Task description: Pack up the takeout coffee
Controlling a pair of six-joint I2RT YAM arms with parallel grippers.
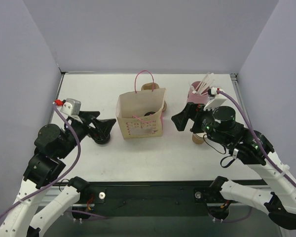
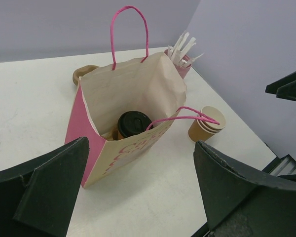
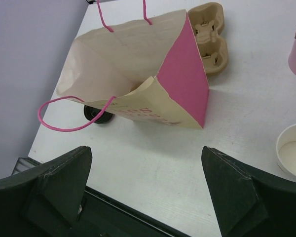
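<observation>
Bag [image 1: 140, 123] stands upright, one lidded kraft cup [image 2: 133, 123] inside it. Stack of open kraft cups [image 2: 207, 123] sits on table [image 1: 187, 158] just right of bag. Left gripper [image 2: 140, 195] and right gripper [image 3: 145, 197] both spread wide, empty, flanking bag.

paper bag [image 3: 138, 74] open, upright | pulp tray [image 3: 209, 39] behind | paper cup [image 3: 293, 152] right

1. The black two-finger left gripper [image 1: 107, 130] is pointed rightward, its jaws spread wide, with nothing gripped.
2. The black two-finger right gripper [image 1: 181, 123] is pointed leftward, equally wide and empty.
</observation>
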